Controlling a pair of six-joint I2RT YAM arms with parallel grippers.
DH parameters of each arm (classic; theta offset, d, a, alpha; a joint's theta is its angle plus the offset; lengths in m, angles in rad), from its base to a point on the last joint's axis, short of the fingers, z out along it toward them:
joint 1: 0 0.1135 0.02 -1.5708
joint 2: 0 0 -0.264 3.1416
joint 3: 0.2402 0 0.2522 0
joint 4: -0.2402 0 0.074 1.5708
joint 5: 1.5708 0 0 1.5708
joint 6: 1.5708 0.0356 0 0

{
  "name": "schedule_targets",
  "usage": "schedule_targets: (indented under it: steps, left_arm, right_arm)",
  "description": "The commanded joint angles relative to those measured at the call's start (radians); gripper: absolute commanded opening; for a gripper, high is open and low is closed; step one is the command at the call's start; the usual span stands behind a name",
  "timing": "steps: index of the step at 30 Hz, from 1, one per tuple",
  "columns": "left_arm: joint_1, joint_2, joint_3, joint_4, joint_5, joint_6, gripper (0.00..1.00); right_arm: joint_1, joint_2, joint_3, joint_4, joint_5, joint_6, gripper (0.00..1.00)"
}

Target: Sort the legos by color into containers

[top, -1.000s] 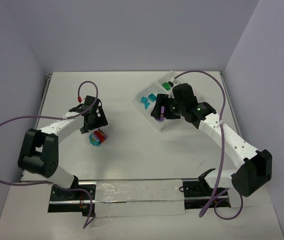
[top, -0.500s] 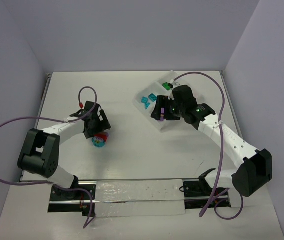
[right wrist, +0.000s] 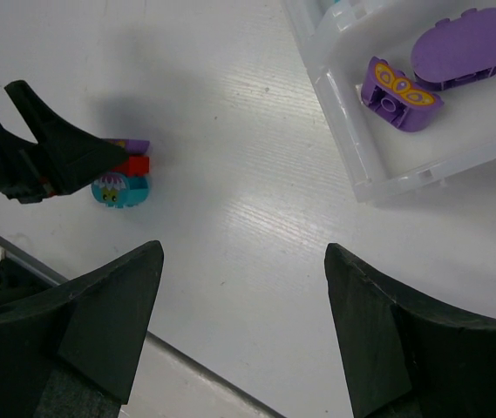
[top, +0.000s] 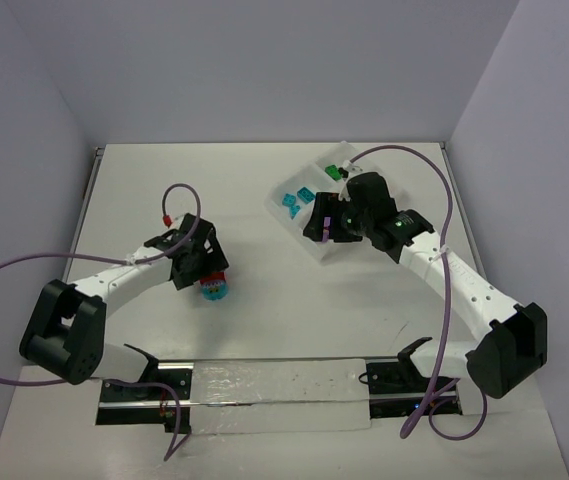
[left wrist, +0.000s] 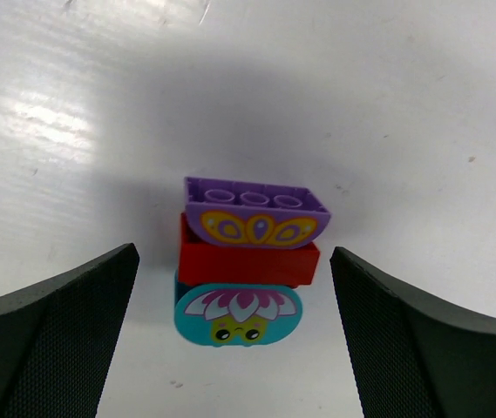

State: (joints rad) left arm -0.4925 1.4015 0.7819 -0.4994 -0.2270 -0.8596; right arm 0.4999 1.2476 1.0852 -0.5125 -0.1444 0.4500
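My left tool stands wide around the purple-red-teal clump on the bench's left side, the only unsorted piece I see. My right tool hangs open and empty beside the tray toward the far right corner, which holds teal bricks, green bricks and purple bricks.

White shells, black joints on left arm, right arm; purple cables; black mesh-textured jaws.

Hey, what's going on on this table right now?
The left gripper hangs wide open over a stacked clump of purple, red and teal bricks on the table, not gripping it. The right gripper is open and empty near the clear tray, where two purple pieces lie in one compartment.
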Motion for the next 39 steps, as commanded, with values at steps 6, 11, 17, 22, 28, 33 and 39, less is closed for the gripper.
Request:
schedule_targets:
  steps: [6, 11, 17, 22, 28, 33, 39]
  left_arm:
    - [-0.184, 0.043, 0.076, -0.202, -0.187, -0.178, 0.99]
    - [-0.219, 0.088, 0.087, -0.218, -0.226, -0.225, 0.99]
    - [-0.232, 0.149, 0.097, -0.195, -0.242, -0.183, 0.99]
    - [-0.235, 0.157, 0.086, -0.157, -0.234, -0.095, 0.99]
    - [-0.235, 0.107, 0.03, -0.048, -0.18, 0.001, 0.96]
    - [-0.235, 0.077, -0.008, 0.022, -0.123, 0.046, 0.89]
    - [-0.235, 0.076, -0.026, 0.055, -0.097, 0.064, 0.78]
  right_arm:
    - [0.008, -0.028, -0.03, 0.055, -0.014, -0.016, 0.82]
    - [0.009, -0.028, -0.033, 0.054, -0.02, -0.02, 0.82]
    - [0.008, -0.033, -0.04, 0.054, -0.021, -0.02, 0.82]
    - [0.008, -0.032, -0.048, 0.057, -0.026, -0.016, 0.82]
    - [0.008, -0.036, -0.05, 0.057, -0.023, -0.016, 0.82]
    - [0.008, -0.04, -0.056, 0.06, -0.023, -0.011, 0.82]
    - [0.008, -0.045, -0.062, 0.058, -0.021, -0.008, 0.82]
